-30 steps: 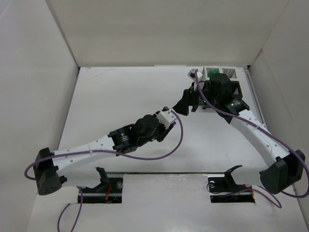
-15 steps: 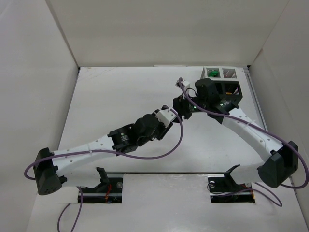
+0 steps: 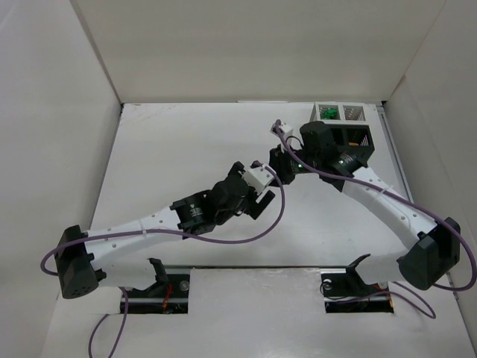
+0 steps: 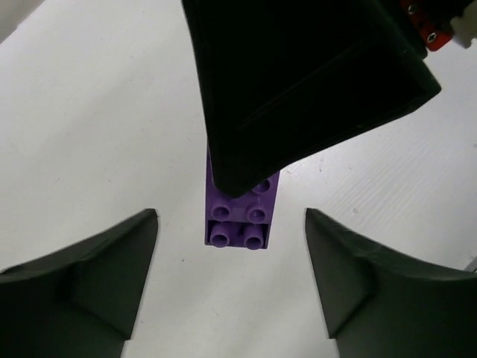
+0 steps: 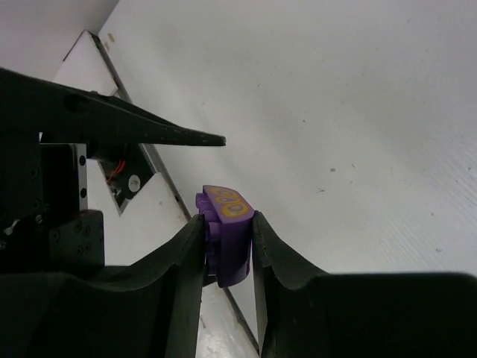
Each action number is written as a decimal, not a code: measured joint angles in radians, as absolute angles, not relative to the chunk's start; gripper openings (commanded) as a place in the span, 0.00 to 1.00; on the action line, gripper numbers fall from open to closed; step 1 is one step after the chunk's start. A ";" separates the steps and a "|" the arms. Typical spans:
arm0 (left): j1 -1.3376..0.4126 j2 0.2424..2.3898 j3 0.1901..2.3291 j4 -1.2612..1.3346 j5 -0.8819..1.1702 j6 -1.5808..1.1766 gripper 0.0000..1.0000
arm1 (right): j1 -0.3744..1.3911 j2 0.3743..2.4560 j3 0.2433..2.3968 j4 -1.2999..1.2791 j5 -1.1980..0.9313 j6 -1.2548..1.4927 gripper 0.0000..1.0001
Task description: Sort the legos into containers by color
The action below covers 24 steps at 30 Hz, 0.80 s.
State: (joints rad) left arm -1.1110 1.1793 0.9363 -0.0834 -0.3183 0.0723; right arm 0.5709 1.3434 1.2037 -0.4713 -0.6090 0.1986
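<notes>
My right gripper (image 5: 228, 221) is shut on a purple lego (image 5: 232, 250) with orange-ringed curved top, held above the table. In the left wrist view the same lego (image 4: 237, 221) shows its studs, its upper end under the right gripper's dark finger (image 4: 298, 82). The left gripper (image 4: 231, 212) stands open just before it, fingers well apart and touching nothing. From above, the two grippers meet mid-table: left (image 3: 267, 186), right (image 3: 277, 164). The containers (image 3: 339, 106) sit at the far right, with green legos (image 3: 326, 113) in a white one.
One finger of the left gripper (image 5: 149, 130) reaches across the right wrist view just above the held brick. A purple cable (image 3: 279, 212) loops off the left wrist. White walls enclose the table on three sides.
The right arm came down a short way to the left gripper and shut on the purple lego. The left gripper then opened, let go of it and drew back slightly.
</notes>
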 measured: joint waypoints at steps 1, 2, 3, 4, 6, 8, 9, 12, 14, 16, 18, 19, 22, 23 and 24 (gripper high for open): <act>-1.111 1.180 0.938 -0.078 -0.323 0.069 1.00 | 0.566 1.344 1.204 -0.470 -0.609 0.199 0.16; -1.111 1.180 0.941 -0.074 -0.326 0.069 1.00 | 0.556 1.344 1.204 -0.469 -0.609 0.199 0.14; -1.111 1.181 0.944 -0.069 -0.327 0.064 1.00 | 0.540 1.345 1.204 -0.467 -0.608 0.199 0.12; -1.110 1.182 0.945 -0.065 -0.326 0.061 1.00 | 0.522 1.348 1.206 -0.467 -0.606 0.199 0.12; -1.098 1.182 0.945 -0.055 -0.316 0.051 1.00 | 0.464 1.356 1.212 -0.463 -0.606 0.199 0.12; -1.068 1.182 0.945 -0.051 -0.291 0.035 1.00 | 0.395 1.364 1.221 -0.464 -0.597 0.201 0.11; -1.045 1.182 0.947 -0.051 -0.274 0.023 1.00 | 0.361 1.368 1.228 -0.462 -0.590 0.202 0.11; -0.933 1.183 0.954 -0.048 -0.194 -0.028 1.00 | 0.265 1.375 1.250 -0.464 -0.529 0.204 0.11; -0.814 1.193 0.965 -0.049 -0.120 -0.075 1.00 | 0.209 1.377 1.270 -0.469 -0.462 0.207 0.11; -0.680 1.219 0.986 -0.047 -0.058 -0.131 1.00 | 0.159 1.378 1.298 -0.485 -0.375 0.207 0.11; -0.524 1.263 1.020 -0.049 0.036 -0.192 1.00 | 0.111 1.385 1.338 -0.500 -0.252 0.207 0.12; -0.449 1.291 1.040 -0.048 0.075 -0.221 1.00 | 0.096 1.391 1.354 -0.506 -0.202 0.206 0.12; -0.253 1.360 1.078 -0.041 0.168 -0.288 1.00 | 0.047 1.438 1.433 -0.535 -0.011 0.207 0.13; -0.213 1.370 1.078 -0.042 0.175 -0.299 1.00 | 0.033 1.458 1.459 -0.542 0.047 0.207 0.13; -0.189 1.374 1.078 -0.049 0.176 -0.310 1.00 | 0.021 1.481 1.483 -0.544 0.097 0.207 0.13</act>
State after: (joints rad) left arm -0.1890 1.3739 1.0782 -0.0486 0.1764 -0.3103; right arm 0.0208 1.4807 1.4830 -0.5442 0.0971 0.2066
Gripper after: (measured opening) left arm 0.996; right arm 0.329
